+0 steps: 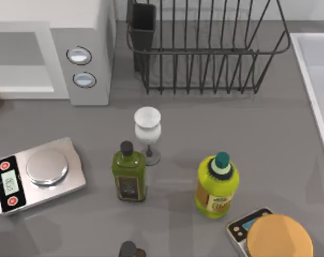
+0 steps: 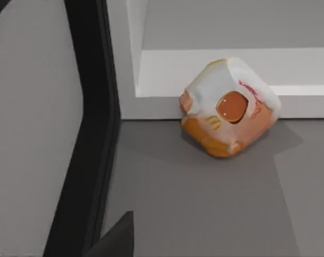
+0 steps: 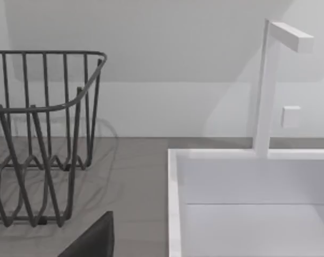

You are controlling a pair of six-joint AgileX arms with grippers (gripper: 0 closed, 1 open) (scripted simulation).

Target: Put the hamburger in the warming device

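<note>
Left hand (image 2: pixel 116 238) dark tip low in left wrist view, grip state unclear. Burger (image 2: pixel 230 106) lies ahead on worktop (image 2: pixel 204 203), touching microwave (image 1: pixel 81 53) base, apart from hand. Right hand (image 3: pixel 92 241) near rack (image 3: pixel 38 134).

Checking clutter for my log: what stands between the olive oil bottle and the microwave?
In the top view, a white goblet stands between the olive oil bottle and the microwave.
</note>
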